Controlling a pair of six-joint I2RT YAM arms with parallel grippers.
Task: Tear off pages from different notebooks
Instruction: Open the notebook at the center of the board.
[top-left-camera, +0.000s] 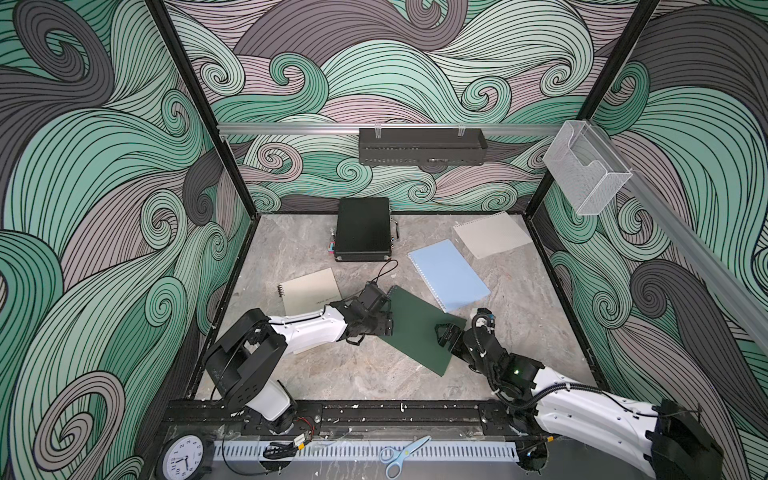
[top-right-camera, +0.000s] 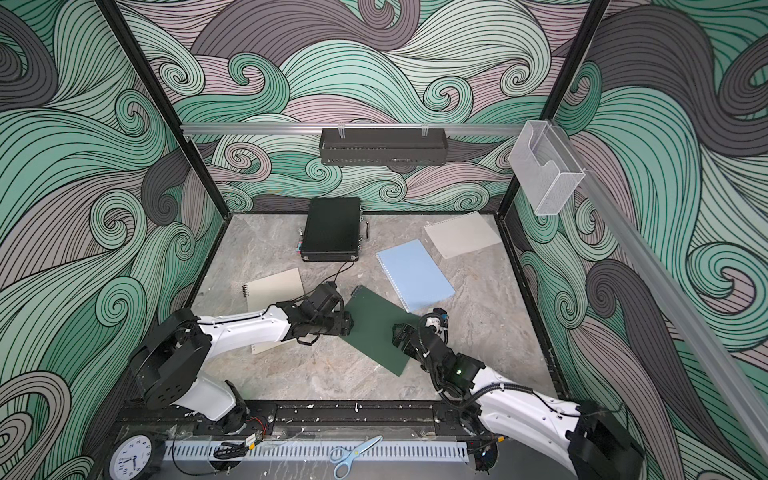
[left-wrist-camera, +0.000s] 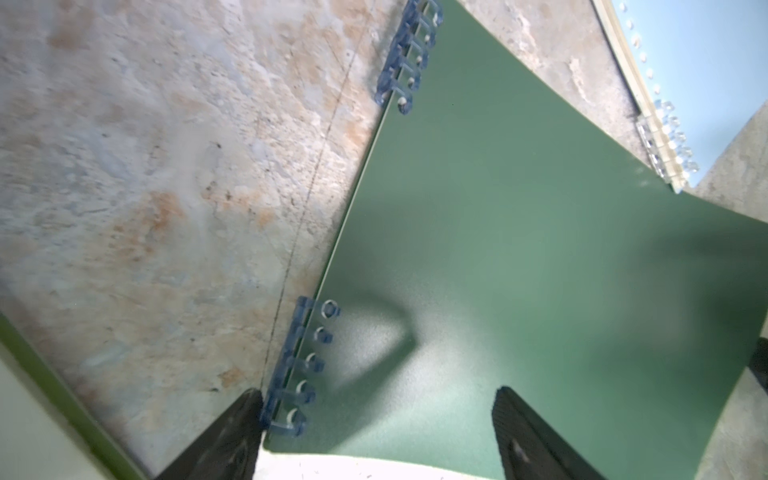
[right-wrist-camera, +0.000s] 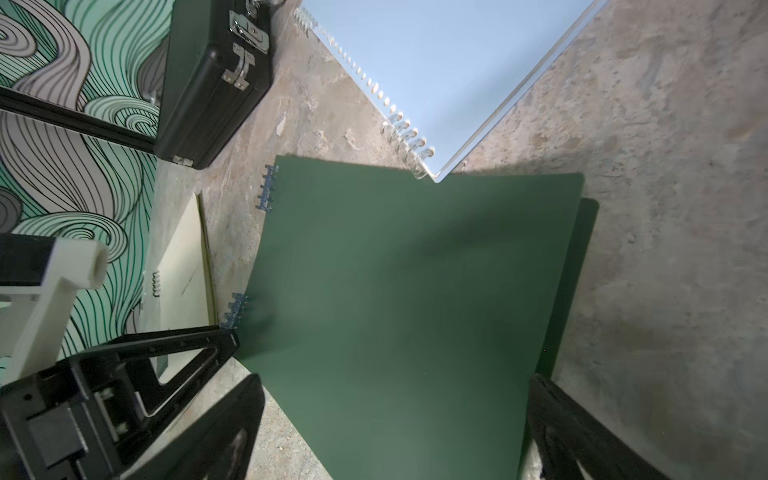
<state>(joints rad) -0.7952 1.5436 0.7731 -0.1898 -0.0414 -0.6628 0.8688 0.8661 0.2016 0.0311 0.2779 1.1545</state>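
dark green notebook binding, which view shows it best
Left wrist view: the dark green notebook's blue binding loops loom large. The right wrist view shows them small; in both top views they are barely visible.

left tool (top-left-camera: 390, 322) spread | right tool (top-left-camera: 440, 334) spread | green notebook (top-left-camera: 417, 330) between

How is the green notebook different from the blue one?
The green notebook is dark; the blue notebook is pale. Green has two short sets of clips on a short edge; blue has a long coil down a long side. Green sits nearer, between the open left gripper and right gripper; blue lies farther back, with no gripper at it. Both are closed and lie on the table.
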